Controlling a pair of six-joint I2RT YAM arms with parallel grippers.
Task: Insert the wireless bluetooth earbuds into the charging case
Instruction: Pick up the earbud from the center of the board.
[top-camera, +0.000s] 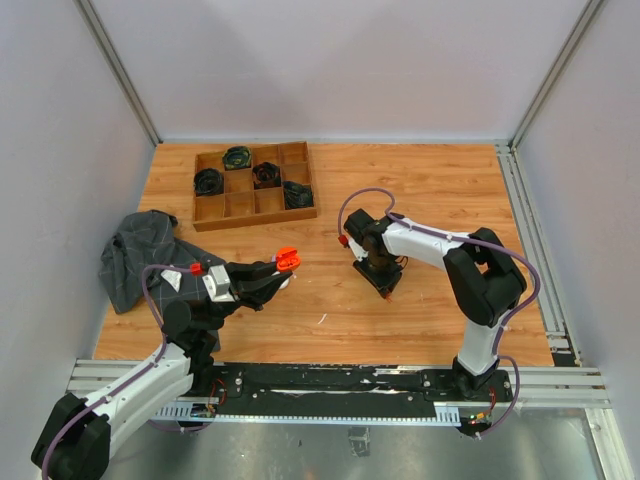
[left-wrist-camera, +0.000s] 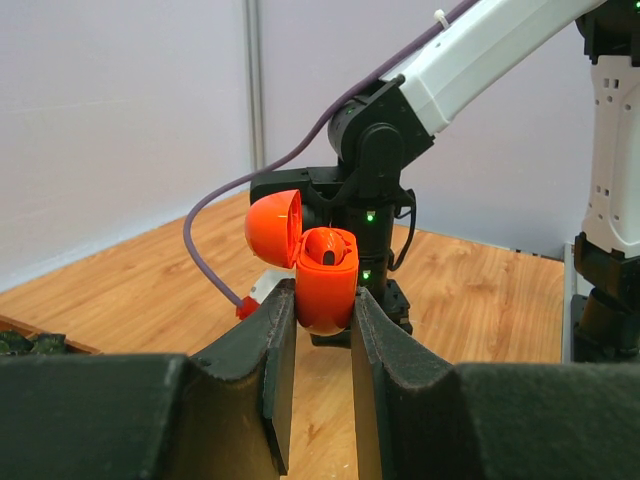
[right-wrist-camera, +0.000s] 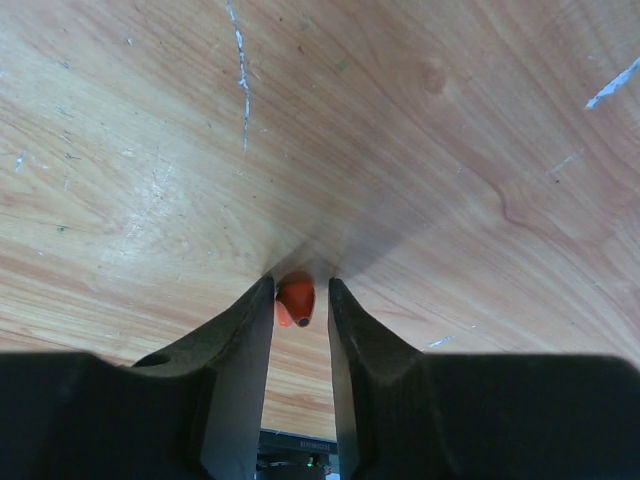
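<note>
My left gripper (top-camera: 280, 270) is shut on the orange charging case (top-camera: 287, 258) and holds it above the table with its lid open. In the left wrist view the case (left-wrist-camera: 325, 290) sits upright between the fingertips, lid (left-wrist-camera: 272, 227) hinged back to the left. My right gripper (top-camera: 385, 283) points down at the table. In the right wrist view the orange-red earbud (right-wrist-camera: 296, 298) lies on the wood between its fingertips, against the left finger (right-wrist-camera: 250, 320), with a small gap to the right finger. The jaws stand narrowly apart. The lavender earbud is out of view.
A wooden compartment tray (top-camera: 252, 208) with dark objects stands at the back left. A grey cloth (top-camera: 140, 255) lies at the left, beside my left arm. The right arm and its purple cable (left-wrist-camera: 215, 260) fill the space behind the case in the left wrist view.
</note>
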